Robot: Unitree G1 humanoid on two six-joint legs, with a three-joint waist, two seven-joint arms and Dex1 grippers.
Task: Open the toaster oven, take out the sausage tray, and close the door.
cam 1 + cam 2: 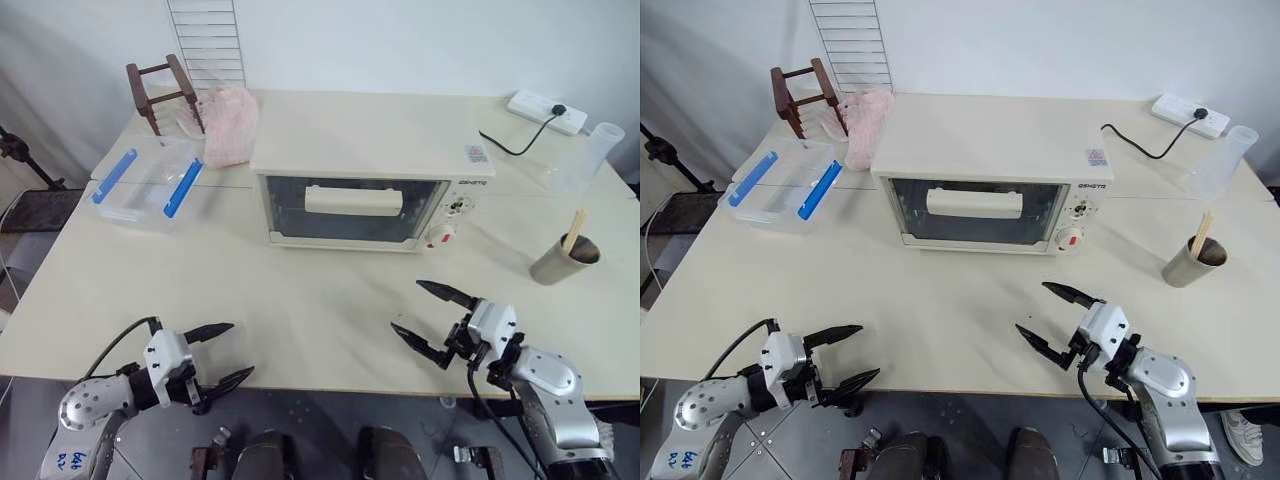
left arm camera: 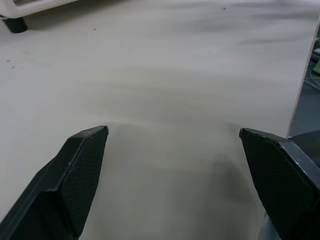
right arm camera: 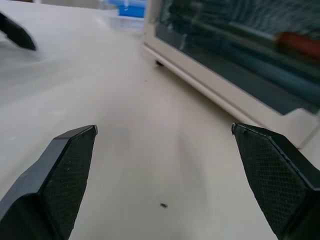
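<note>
The cream-white toaster oven [image 1: 370,150] stands mid-table with its control panel [image 1: 452,215] on the right. Its glass door [image 1: 295,205] is closed, with the bar handle [image 1: 353,200] across it. Behind the glass, the right wrist view shows the sausage tray dimly, with a red sausage [image 3: 300,42] on it. My left gripper [image 1: 241,349] is open over the table's front edge, far left of the oven. In front of the oven's right half, my right gripper [image 1: 407,305] hovers open above the table, holding nothing. A finger [image 3: 15,30] of the left gripper shows in the right wrist view.
A clear plastic box with blue clips [image 1: 147,180] lies left of the oven, with a pink cloth [image 1: 230,122] and a small wooden rack [image 1: 162,90] behind it. On the right stand a metal cup with a stick [image 1: 563,260], a clear cup [image 1: 590,150] and a power strip [image 1: 547,112].
</note>
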